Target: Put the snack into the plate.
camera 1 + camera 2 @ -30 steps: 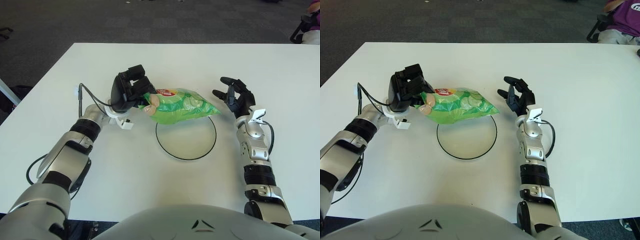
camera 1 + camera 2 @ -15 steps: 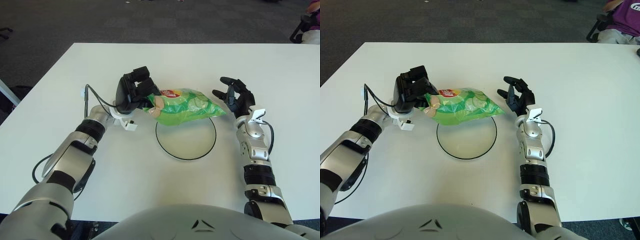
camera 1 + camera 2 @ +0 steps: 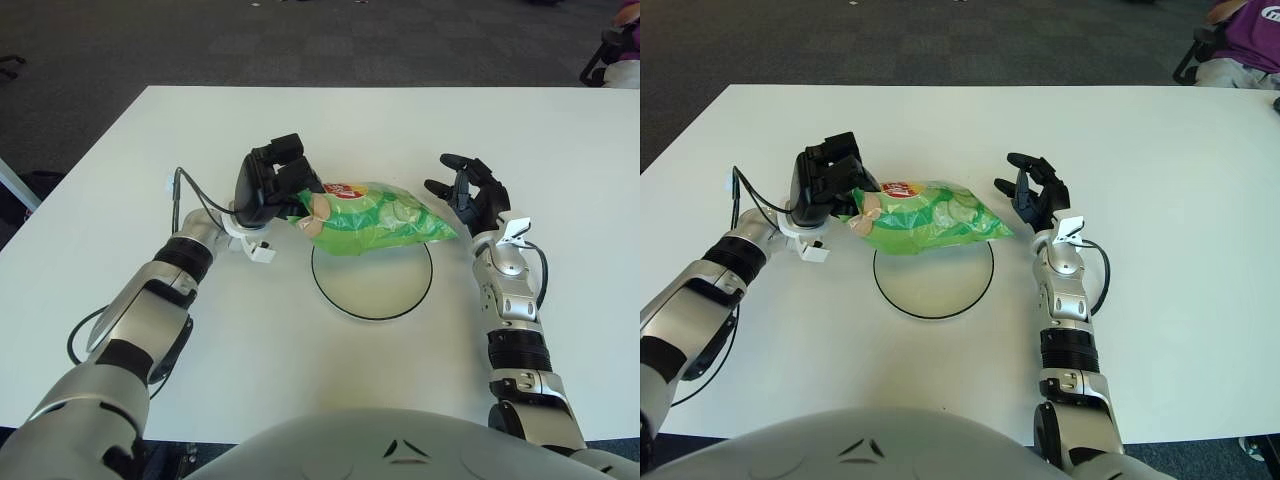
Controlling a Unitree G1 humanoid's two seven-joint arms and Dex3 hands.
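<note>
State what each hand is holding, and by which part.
The left hand grips the green snack bag by its left end, holding it over the plate. The right hand, right of the bag, holds nothing.

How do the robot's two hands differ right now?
The left hand is curled shut on the green snack bag, holding it over the black-rimmed white plate. The right hand holds nothing, fingers spread, right of the plate. Both are black, three-fingered.

My left hand grips the snack at its left end, over the plate's far rim. The plate sits mid-bench. My right hand is just right of the snack.
</note>
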